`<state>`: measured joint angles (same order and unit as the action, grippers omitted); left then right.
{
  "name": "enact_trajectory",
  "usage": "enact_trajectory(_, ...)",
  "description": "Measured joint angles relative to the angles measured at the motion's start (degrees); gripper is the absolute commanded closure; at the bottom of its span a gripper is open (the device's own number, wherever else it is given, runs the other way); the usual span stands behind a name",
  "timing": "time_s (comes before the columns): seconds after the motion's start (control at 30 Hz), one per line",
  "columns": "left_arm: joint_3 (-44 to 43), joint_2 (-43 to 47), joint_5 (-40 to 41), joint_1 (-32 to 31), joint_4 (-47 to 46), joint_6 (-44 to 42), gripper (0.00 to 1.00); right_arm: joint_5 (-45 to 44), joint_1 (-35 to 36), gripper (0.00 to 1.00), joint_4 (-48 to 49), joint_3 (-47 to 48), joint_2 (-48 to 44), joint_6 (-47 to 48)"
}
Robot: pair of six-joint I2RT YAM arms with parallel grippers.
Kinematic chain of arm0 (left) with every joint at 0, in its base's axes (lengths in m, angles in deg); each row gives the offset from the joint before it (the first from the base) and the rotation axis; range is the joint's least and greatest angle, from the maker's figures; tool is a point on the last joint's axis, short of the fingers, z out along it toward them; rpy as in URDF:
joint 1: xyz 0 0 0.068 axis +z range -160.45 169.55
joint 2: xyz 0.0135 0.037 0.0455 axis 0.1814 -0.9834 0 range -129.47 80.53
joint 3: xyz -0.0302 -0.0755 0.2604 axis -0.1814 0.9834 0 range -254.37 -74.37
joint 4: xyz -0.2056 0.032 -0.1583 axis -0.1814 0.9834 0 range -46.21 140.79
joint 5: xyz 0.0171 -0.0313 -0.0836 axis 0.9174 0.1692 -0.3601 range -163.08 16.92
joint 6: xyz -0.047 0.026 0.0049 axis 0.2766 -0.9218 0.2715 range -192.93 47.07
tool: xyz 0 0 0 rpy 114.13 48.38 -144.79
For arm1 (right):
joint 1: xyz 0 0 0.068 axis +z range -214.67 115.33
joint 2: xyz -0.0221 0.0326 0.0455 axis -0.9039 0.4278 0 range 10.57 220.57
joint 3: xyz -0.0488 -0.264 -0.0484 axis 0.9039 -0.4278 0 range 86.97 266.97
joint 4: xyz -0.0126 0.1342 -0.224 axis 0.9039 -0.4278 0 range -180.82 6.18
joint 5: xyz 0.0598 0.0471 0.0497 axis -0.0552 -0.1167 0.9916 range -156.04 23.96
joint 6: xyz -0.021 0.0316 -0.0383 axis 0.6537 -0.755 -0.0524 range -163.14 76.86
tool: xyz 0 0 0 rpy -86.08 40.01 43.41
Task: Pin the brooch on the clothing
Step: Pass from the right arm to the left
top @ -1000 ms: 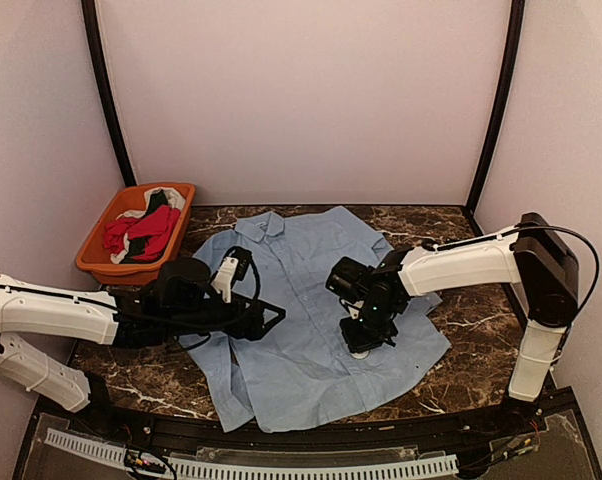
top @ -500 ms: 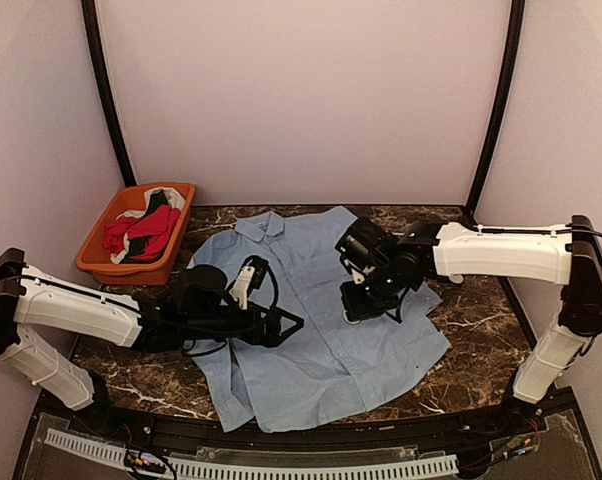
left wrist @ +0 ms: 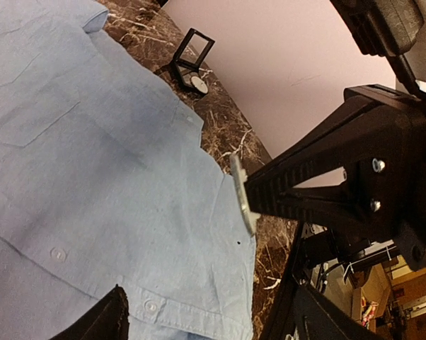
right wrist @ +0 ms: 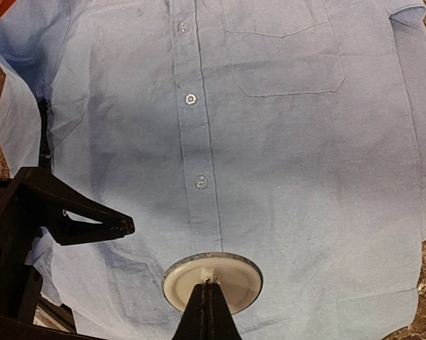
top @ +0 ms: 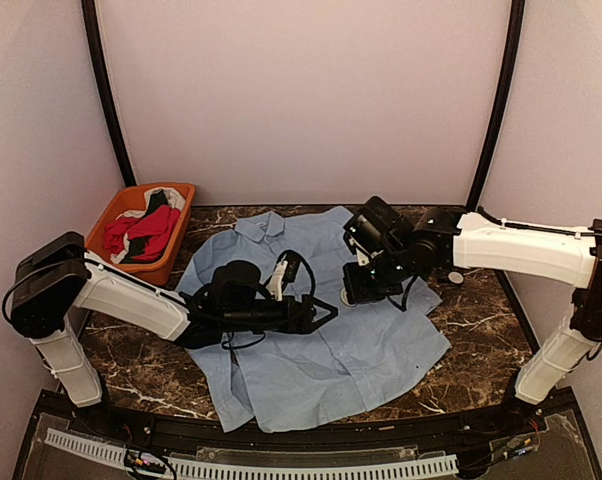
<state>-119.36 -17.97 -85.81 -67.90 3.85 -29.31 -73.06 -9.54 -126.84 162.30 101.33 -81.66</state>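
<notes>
From above, the light blue shirt [top: 311,360] lies spread open-side-up on the marble counter [top: 481,320], collar toward the far wall. An orange basket [top: 93,262] of other garments sits off its left shoulder. The left claw [top: 319,315] reaches low across the shirt's middle with its jaws apart and nothing between them. The right claw [top: 354,290] hangs just beyond it, over the chest, with the round white brooch [top: 351,297] at its tip.

In the left wrist view, the left claw [left wrist: 174,256] is spread wide over bare shirt [left wrist: 93,177] fabric near the buttons. One finger pad [left wrist: 243,195] is clear of the cloth. A small black case [left wrist: 192,60] stands open on the counter past the shirt's edge.

In the right wrist view, the right claw [right wrist: 209,287] is pressed together on the brooch [right wrist: 231,276], gripping it near the disc's middle. The disc hangs over the button placket [right wrist: 195,142], below the pocket [right wrist: 284,57]. It is clear of the fabric. A finger of the left claw pokes in from the left, near the brooch but apart from it.

The step in hand looks like passing the brooch to the left claw. The next move probably needs the left claw to close on the brooch. That would let the right claw open and leave the brooch to the left claw.
</notes>
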Motion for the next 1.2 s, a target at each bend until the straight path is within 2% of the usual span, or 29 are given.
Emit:
enact_trajectory(0.17, -3.5, -1.7, -0.2, 0.0, -2.5, 2.6, 0.43, -1.4, 1.1, 1.0, -0.4, 0.0, 0.0, -0.9)
enact_trajectory(0.43, -7.9, -4.6, -1.4, 0.1, -5.7, 5.2, 0.59, -2.7, 2.3, 1.0, -0.7, 0.0, 0.0, -1.7)
enact_trajectory(0.7, -8.0, -6.6, -2.0, 0.1, -6.3, 7.5, 0.61, -3.5, 2.4, 1.0, -0.8, 0.0, 0.0, -2.3)
enact_trajectory(0.87, -7.9, -6.6, -2.0, 0.1, -6.9, 8.1, 0.74, -3.6, 2.4, 1.0, -0.8, 0.0, 0.0, -2.3)
enact_trajectory(1.03, -7.8, -6.6, -2.1, 0.1, -7.6, 8.7, 0.77, -3.8, 2.5, 1.0, -0.8, 0.0, -0.1, -2.4)
enact_trajectory(1.2, -7.4, -6.6, -2.1, 0.2, -8.0, 9.2, 0.69, -4.0, 2.5, 1.0, -0.8, 0.0, -0.4, -2.5)
